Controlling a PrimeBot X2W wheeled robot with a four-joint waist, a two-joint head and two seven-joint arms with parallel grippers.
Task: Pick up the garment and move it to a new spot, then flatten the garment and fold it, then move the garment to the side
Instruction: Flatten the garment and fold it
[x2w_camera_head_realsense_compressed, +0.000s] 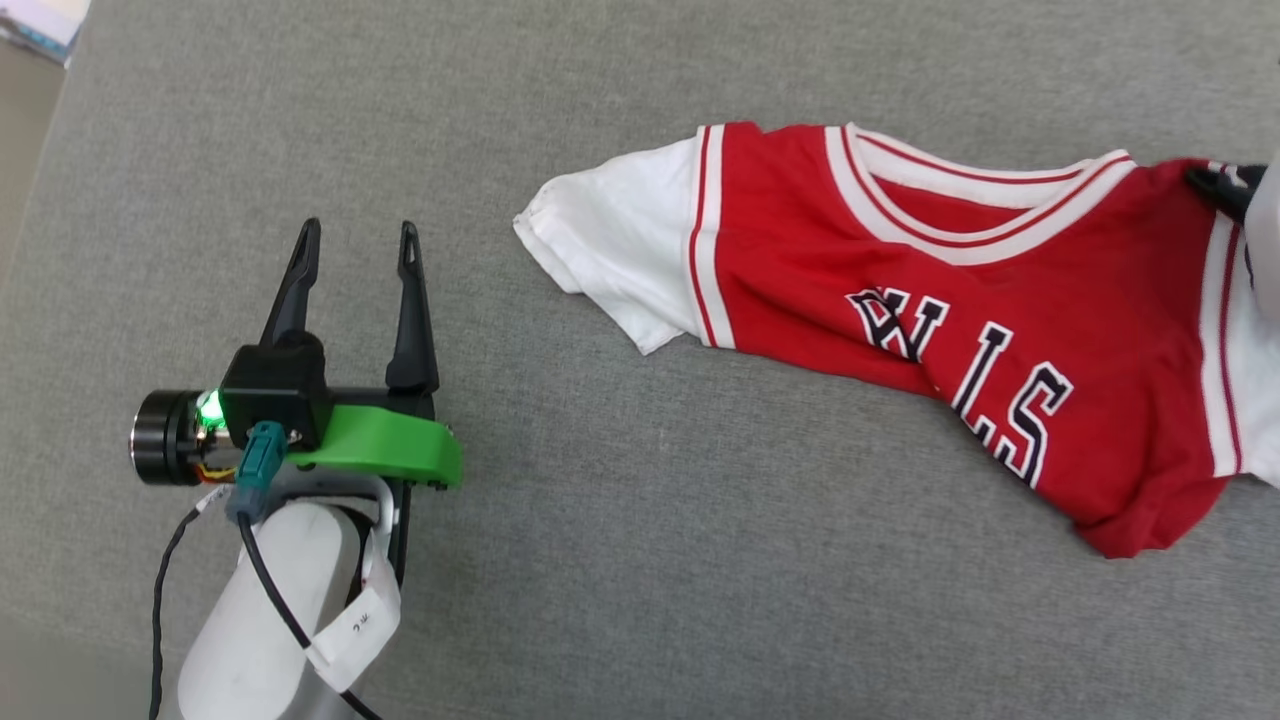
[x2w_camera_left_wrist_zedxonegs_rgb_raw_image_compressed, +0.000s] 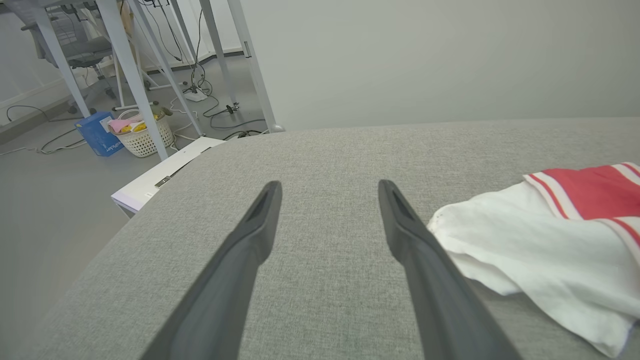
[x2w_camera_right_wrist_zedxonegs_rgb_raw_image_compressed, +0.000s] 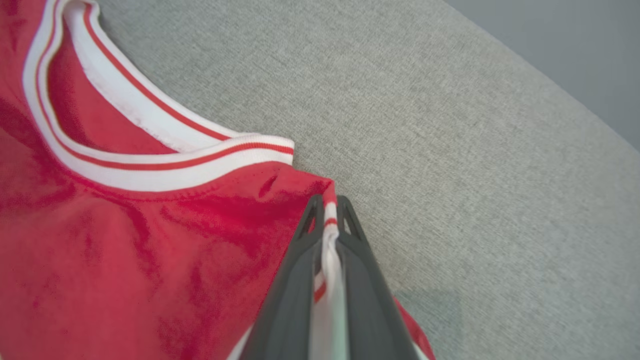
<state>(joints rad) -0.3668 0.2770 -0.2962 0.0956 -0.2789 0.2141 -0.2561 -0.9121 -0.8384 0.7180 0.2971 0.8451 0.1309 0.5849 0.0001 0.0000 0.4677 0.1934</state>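
Observation:
The garment, a red T-shirt with white sleeves, striped trim and black lettering, lies rumpled on the grey cushion at the right of the head view. My left gripper stands open over bare cushion to the left of the white sleeve, apart from it. In the left wrist view the left gripper has nothing between its fingers. My right gripper is shut on the garment at the striped shoulder seam, with cloth pinched between the fingers. Its dark tip shows at the far right edge of the head view.
The grey cushion stretches wide around the garment. Beyond its far left edge the left wrist view shows a white board, a white basket, a blue box, table legs and cables on the floor.

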